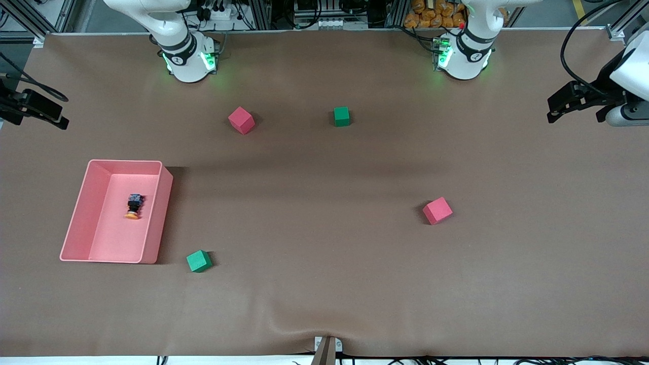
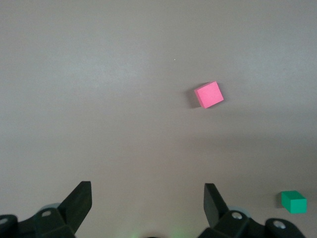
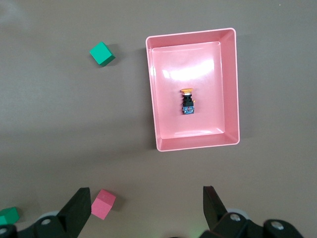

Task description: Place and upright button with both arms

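Nothing done yet as far as I can judge: the button (image 1: 134, 206) lies on its side on the floor of the pink tray (image 1: 81, 208), orange cap pointing toward the front camera, black body toward the robots' bases, touching no wall. Tray sits toward the right arm's end of the table. Right gripper (image 3: 145, 208) is up high over the table at that end, fingers spread wide, nothing between them; its wrist view looks down on the tray and button. Left gripper (image 2: 147, 206) is up over the left arm's end, also spread wide and empty; its wrist view shows only bare mat and two cubes. In the front view both hands sit at the frame edges, well apart from the button. Left to do, my read: reach into the tray, pick the button, get it out and stand it cap-up, likely with a handover or second-arm assist. Counts: one button, one tray, two red cubes (image 1: 241, 120) (image 1: 437, 210), two green cubes (image 1: 341, 116) (image 1: 199, 261), two arms. The green cube nearer the front camera sits just beside the tray's corner; none of the four cubes touch anything
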